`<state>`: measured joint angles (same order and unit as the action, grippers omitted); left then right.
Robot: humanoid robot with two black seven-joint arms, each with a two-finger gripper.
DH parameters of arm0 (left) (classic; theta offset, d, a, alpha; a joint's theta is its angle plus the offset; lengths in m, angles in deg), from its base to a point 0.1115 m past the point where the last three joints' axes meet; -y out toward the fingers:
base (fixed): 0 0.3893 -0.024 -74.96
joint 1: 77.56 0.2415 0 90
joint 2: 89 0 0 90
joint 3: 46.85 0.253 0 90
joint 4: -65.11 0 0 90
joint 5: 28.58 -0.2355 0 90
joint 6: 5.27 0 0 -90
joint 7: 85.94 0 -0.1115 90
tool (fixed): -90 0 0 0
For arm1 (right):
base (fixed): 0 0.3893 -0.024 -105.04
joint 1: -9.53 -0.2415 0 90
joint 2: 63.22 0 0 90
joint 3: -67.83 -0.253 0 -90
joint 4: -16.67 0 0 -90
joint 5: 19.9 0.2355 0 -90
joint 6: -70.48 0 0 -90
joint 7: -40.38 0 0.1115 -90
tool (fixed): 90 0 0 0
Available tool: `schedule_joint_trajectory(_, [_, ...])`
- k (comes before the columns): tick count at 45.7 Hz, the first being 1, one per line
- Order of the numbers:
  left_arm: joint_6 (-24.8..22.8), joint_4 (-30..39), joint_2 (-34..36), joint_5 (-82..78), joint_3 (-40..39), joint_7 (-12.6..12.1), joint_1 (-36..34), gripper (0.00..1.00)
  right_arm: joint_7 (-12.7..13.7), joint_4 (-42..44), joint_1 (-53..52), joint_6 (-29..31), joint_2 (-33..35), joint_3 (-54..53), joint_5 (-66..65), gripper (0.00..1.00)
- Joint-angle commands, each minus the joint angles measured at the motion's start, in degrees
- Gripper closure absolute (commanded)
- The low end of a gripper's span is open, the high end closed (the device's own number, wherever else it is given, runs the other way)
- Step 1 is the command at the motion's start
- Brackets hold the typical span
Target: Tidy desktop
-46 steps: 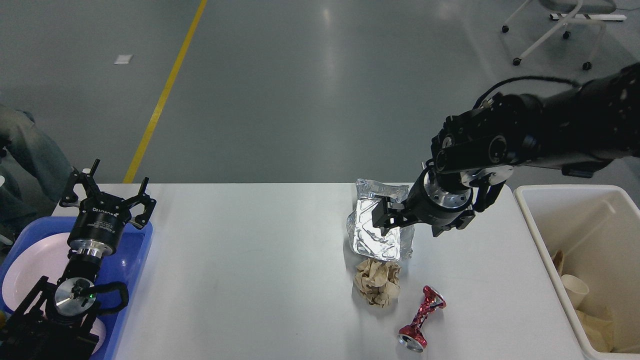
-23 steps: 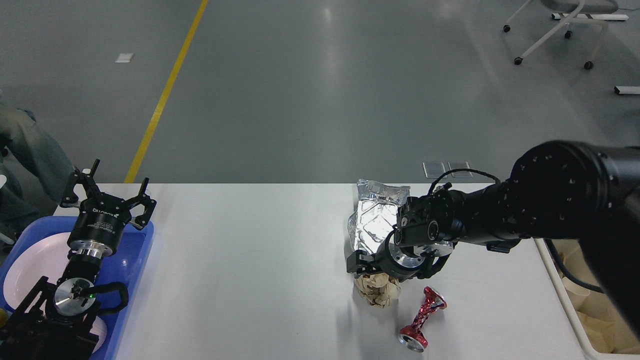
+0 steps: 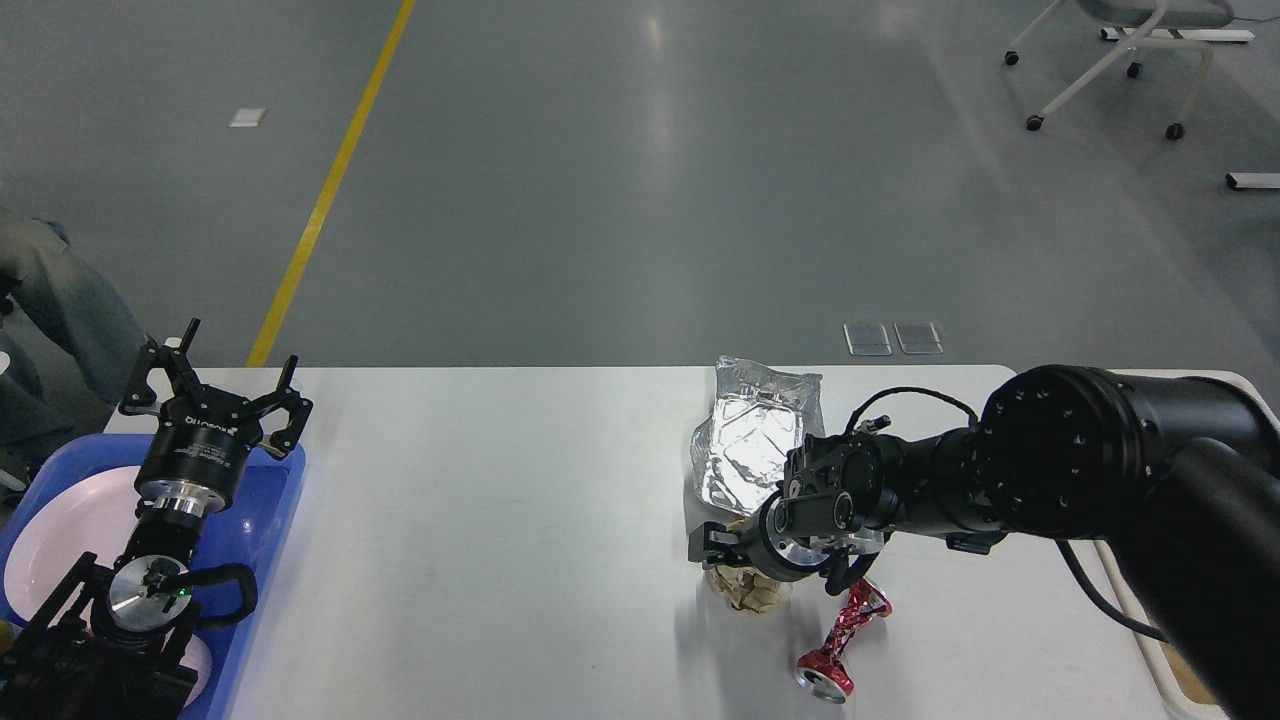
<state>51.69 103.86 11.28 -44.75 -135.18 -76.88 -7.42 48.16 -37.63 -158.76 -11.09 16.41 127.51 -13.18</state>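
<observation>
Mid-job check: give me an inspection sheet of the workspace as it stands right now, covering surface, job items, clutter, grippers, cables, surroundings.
Surface: white desktop, mostly bare in the middle.
Job's things: crumpled foil sheet near the far edge; crumpled brown paper ball in front of it; crushed red can lying to the right of the paper.
Clutter: blue tray at the left edge holding a white plate; corner of a cream bin at the right.
Grippers: left gripper open, raised over the tray, empty. Right gripper low over the paper ball; fingers not clear enough to judge.
Cables: black cable looped at the right wrist.
Surroundings: grey floor, yellow line, wheeled chair base.
</observation>
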Motion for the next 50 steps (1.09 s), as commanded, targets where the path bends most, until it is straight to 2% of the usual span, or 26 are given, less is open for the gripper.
schedule_joint_trajectory(1, [0.0, 0.0, 0.0, 0.0, 0.0, 0.0, 0.0, 0.04, 0.0, -0.4, 0.9, -1.2, 0.1, -0.1, 0.5, 0.51])
schedule_joint_trajectory(3, [0.0, 0.0, 0.0, 0.0, 0.0, 0.0, 0.0, 0.04, 0.0, -0.5, 1.2, -1.2, 0.2, -0.1, 0.2, 0.69])
schedule_joint_trajectory(8, [0.0, 0.0, 0.0, 0.0, 0.0, 0.0, 0.0, 0.04, 0.0, -0.6, 1.7, -1.3, 0.4, -0.2, 0.9, 1.00])
schedule_joint_trajectory(28, [0.0, 0.0, 0.0, 0.0, 0.0, 0.0, 0.0, 0.04, -0.1, -1.1, 0.9, -1.3, 0.9, -0.3, 3.0, 1.00])
schedule_joint_trajectory(35, [0.0, 0.0, 0.0, 0.0, 0.0, 0.0, 0.0, 0.04, -0.4, -3.7, -0.7, -0.5, 1.7, -0.3, 3.0, 1.00])
schedule_joint_trajectory(40, [0.0, 0.0, 0.0, 0.0, 0.0, 0.0, 0.0, 0.04, -0.6, -8.8, -4.7, -0.2, 3.3, -0.3, 3.1, 1.00])
schedule_joint_trajectory(45, [0.0, 0.0, 0.0, 0.0, 0.0, 0.0, 0.0, 0.04, -0.6, -17.5, -13.5, 1.5, 6.2, -0.3, 3.3, 1.00])
schedule_joint_trajectory(50, [0.0, 0.0, 0.0, 0.0, 0.0, 0.0, 0.0, 0.04, -0.5, -22.6, -20.7, 5.4, 9.0, -0.3, 3.3, 1.00])
